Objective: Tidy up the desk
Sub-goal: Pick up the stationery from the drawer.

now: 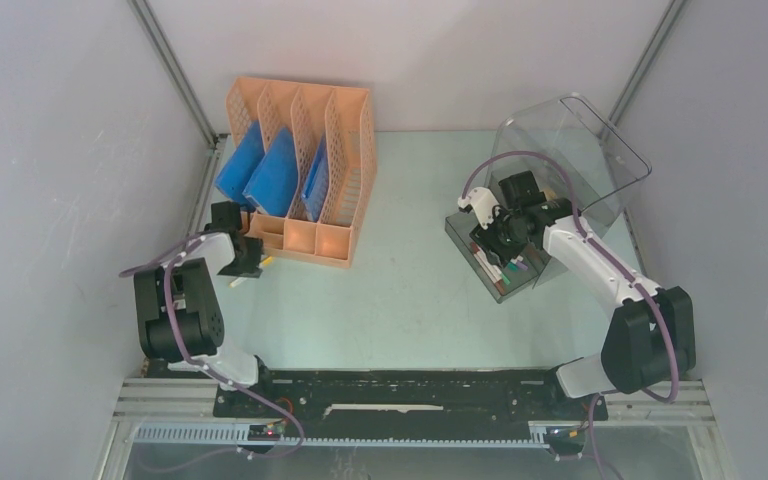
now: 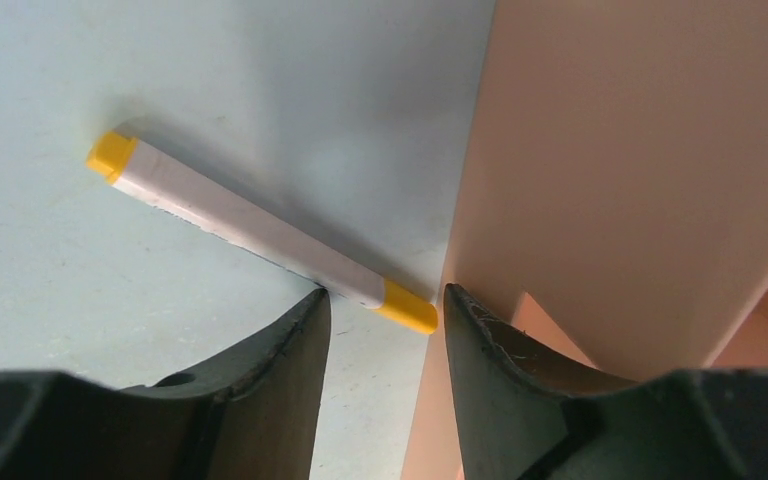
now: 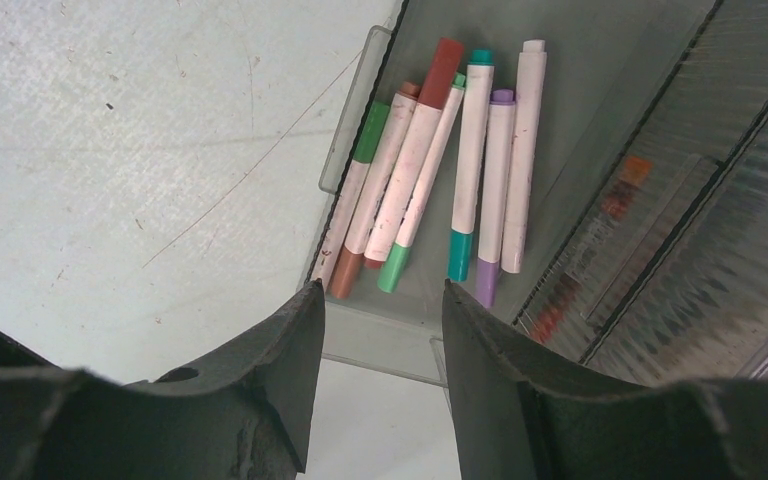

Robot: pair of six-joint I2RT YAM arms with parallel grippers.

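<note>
- The desk [image 1: 400, 300] is a pale mint-green tabletop. It fills the floor of a booth with grey panel walls [image 1: 50, 150] on three sides and a black rail [image 1: 410, 385] along its near edge.
- The surface is matte, with fine scratches and scuffs in front of the open drawer.
- An orange file rack [image 1: 300, 150] holding blue folders [image 1: 265, 175] stands at the far left corner.
- A clear drawer box [image 1: 570, 150] stands at the far right corner. Its drawer [image 3: 580, 120] is pulled out and contains a cluster of markers [image 3: 440, 170].
- My left gripper [image 2: 385, 293] is low over the tabletop beside the rack, jaws parted. A yellow-capped marker [image 2: 260, 232] lies flat, one end at my fingertips, ungripped.
- My right gripper [image 3: 380, 290] hangs above the drawer front, jaws parted and holding nothing.
</note>
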